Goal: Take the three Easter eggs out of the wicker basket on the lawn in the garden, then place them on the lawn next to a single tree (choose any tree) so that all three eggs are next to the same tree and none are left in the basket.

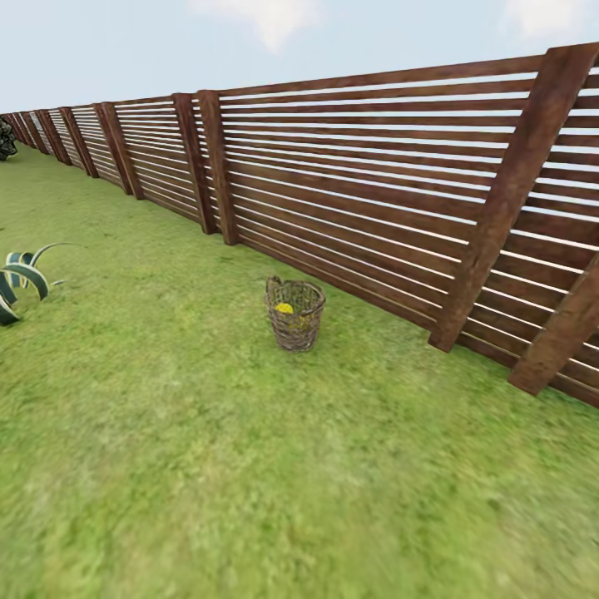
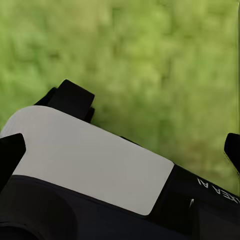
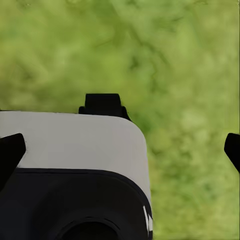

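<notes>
The wicker basket (image 1: 294, 316) stands upright on the lawn (image 1: 208, 466) a short way in front of me, near the fence. Over its rim I see a yellow patch of one Easter egg (image 1: 284, 308); the woven wall hides the rest of the inside. The tree is out of view. In the left wrist view my left gripper (image 2: 121, 152) is open, with its black fingertips (image 2: 10, 155) at the frame's edges, over blurred grass and my own white and black body. My right gripper (image 3: 121, 150) is open in the same way, nothing between its fingers (image 3: 232, 150).
A brown slatted wooden fence (image 1: 358, 191) runs from the far left back to the near right, just behind the basket. A striped spiky plant (image 1: 21, 279) grows at the left edge. A dark bush (image 1: 5, 140) sits far back left. Open grass lies between me and the basket.
</notes>
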Robot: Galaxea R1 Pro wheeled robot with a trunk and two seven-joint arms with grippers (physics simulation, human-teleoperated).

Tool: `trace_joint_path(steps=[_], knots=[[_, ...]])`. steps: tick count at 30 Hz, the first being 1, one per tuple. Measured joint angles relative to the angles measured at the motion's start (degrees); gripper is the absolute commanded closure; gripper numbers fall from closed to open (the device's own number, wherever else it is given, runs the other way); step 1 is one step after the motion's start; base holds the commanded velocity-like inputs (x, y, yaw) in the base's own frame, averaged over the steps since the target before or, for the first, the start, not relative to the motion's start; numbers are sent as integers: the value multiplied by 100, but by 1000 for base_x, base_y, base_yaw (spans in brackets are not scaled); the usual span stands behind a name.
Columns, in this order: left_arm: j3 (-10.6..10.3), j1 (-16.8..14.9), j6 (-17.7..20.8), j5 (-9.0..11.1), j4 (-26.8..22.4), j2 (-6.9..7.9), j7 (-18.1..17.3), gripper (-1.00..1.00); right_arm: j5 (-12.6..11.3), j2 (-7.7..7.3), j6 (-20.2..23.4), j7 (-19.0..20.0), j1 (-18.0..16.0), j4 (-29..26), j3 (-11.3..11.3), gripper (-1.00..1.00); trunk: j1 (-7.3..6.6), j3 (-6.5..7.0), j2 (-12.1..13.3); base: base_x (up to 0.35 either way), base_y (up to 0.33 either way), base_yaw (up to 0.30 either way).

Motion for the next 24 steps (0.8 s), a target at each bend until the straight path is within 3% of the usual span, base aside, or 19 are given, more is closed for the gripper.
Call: trace_joint_path(steps=[24], knots=[[0, -1, 0, 0, 0, -2, 0, -100, 0, 5, -4, -6, 0, -7, -4, -100, 0, -39, 0, 293, 155, 0]])
